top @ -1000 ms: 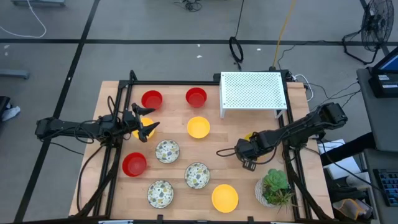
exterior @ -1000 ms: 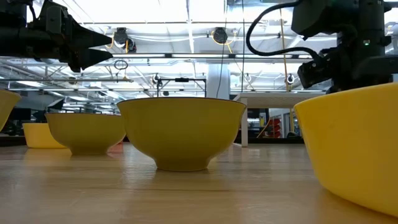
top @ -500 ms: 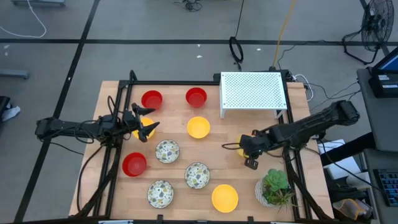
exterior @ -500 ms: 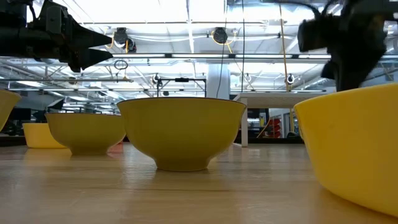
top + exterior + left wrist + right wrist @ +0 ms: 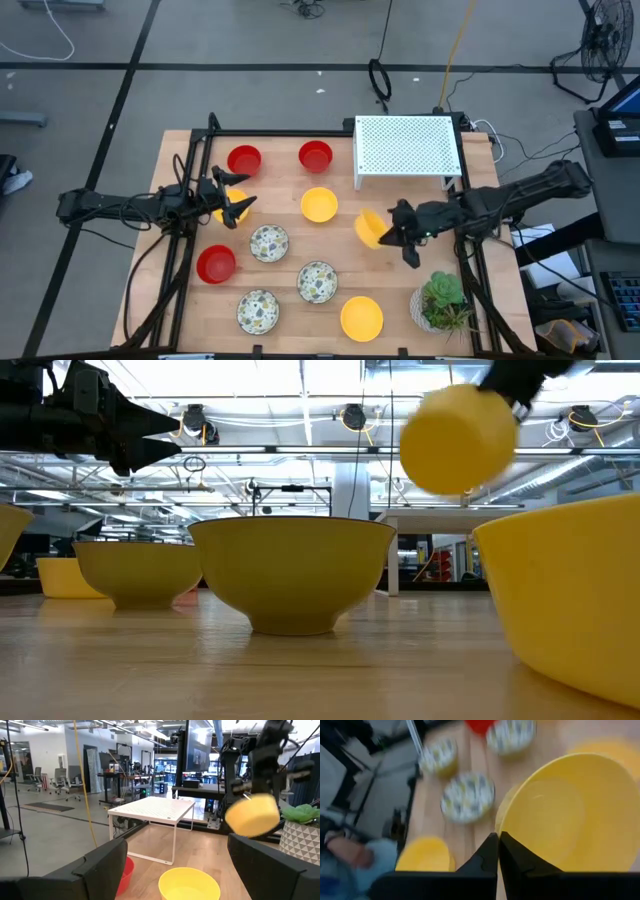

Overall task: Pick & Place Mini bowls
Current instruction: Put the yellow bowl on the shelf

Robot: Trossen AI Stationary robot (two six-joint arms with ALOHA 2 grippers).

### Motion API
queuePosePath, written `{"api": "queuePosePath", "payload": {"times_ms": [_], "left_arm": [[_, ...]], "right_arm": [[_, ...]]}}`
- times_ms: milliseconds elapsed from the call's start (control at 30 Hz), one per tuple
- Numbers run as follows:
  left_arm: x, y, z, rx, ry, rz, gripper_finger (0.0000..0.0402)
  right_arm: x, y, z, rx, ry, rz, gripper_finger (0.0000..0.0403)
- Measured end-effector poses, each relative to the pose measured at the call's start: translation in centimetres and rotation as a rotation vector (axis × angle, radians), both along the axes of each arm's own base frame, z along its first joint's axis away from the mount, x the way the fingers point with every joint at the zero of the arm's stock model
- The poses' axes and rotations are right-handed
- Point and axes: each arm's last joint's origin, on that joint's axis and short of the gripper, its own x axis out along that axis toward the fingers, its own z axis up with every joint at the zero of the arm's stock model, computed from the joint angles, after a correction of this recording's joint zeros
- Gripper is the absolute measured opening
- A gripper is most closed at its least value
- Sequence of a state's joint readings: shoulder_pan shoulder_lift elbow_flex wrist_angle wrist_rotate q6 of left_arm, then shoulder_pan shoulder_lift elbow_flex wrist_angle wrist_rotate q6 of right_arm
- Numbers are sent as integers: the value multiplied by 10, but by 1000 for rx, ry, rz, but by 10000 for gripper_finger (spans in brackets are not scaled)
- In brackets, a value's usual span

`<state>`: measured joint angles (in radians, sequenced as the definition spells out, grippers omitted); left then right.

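My right gripper (image 5: 392, 233) is shut on a yellow mini bowl (image 5: 369, 228), held in the air right of the table's middle; the bowl also shows in the low view (image 5: 458, 440) and the left wrist view (image 5: 252, 815). On the table stand red bowls (image 5: 243, 160) (image 5: 315, 155) (image 5: 215, 263), yellow bowls (image 5: 319, 204) (image 5: 361, 317) and speckled bowls (image 5: 268, 242) (image 5: 316, 281) (image 5: 257, 311). My left gripper (image 5: 240, 197) hangs open above the table's left part, over something yellow, touching nothing. My right gripper pinches the yellow bowl's rim (image 5: 501, 827) between its two fingers. The fingers come from the table's right side, slanting down. The bowl is lifted clear of the table and tipped onto its side, its hollow toward the wrist camera.
A white perforated rack (image 5: 407, 150) stands at the far right of the table. A white pot with a green plant (image 5: 441, 303) sits at the near right, just below the right arm. Dark frame rails run along the table's left and right sides.
My right gripper has risen from the table and swung a little toward the left, tipping from pointing steeply down to nearer level. The yellow bowl has come up with it, lifted clear and turned onto its side.
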<state>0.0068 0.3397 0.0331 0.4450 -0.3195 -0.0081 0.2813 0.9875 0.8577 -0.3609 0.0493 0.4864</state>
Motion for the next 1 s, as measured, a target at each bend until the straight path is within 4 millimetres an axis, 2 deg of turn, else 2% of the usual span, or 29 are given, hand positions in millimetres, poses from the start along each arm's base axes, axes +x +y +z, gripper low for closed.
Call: {"api": "queuePosePath", "payload": {"times_ms": [133,267,467,600,733,1000], "left_arm": [[0,0,0,0,0,0,349],[0,0,0,0,0,1,349],[0,0,0,0,0,0,349],[0,0,0,0,1,1,349],[0,0,0,0,0,0,349],[0,0,0,0,0,1,349]], "right_arm": [[-2,-6,17,-84,-164,-18,0],[-6,-26,32,-134,-190,-142,0],[-16,-71,64,-233,-12,-346,0],[-24,-101,76,-272,181,-470,0],[-34,-129,74,-307,384,-591,0],[-42,-185,50,-335,668,-755,0]]}}
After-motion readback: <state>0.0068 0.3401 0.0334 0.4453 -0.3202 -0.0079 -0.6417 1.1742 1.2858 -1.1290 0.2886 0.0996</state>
